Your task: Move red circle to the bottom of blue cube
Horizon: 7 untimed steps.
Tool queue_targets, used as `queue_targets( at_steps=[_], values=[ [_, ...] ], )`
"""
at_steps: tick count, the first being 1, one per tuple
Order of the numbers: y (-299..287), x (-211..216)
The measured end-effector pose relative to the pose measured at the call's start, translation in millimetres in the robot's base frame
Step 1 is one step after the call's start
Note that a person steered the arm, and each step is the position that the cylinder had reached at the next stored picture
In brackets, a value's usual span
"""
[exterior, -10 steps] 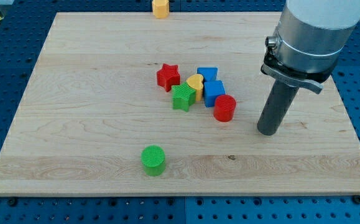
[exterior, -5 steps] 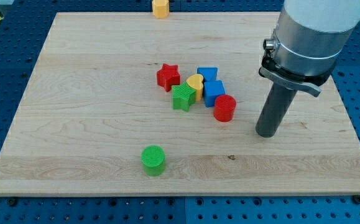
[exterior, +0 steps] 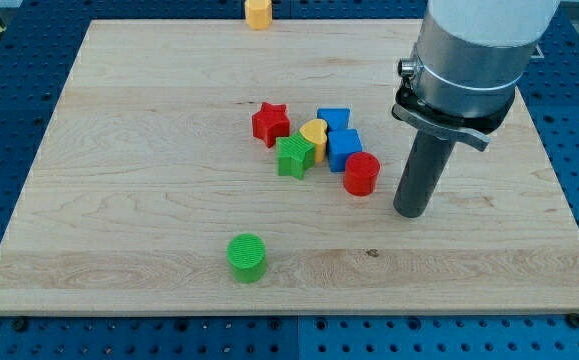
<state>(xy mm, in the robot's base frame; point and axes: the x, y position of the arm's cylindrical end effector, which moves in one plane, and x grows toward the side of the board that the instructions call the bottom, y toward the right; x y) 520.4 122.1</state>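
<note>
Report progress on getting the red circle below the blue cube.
Done: red circle already touches the blue cube, at its lower right. In hand: my tip stands apart, on the circle's right. Left: nudge the circle toward the view's left, directly under the cube.

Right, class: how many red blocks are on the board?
2. The red star sits at the cluster's left end; the red circle sits at its lower right, touching the blue cube, with my tip off to its right. None seems hidden.
</note>
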Motion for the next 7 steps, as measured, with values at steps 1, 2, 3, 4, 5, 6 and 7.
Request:
queue_targets(
  at_steps=[1,2,3,4,5,6,7],
  values=[
    [-4.7,0.0],
    [-16.7,0.0],
    [-31.2,0.0],
    [-36.9,0.0],
    [-36.9,0.0],
    [-36.9,8.2],
    [-24.9,11.4]
  ],
)
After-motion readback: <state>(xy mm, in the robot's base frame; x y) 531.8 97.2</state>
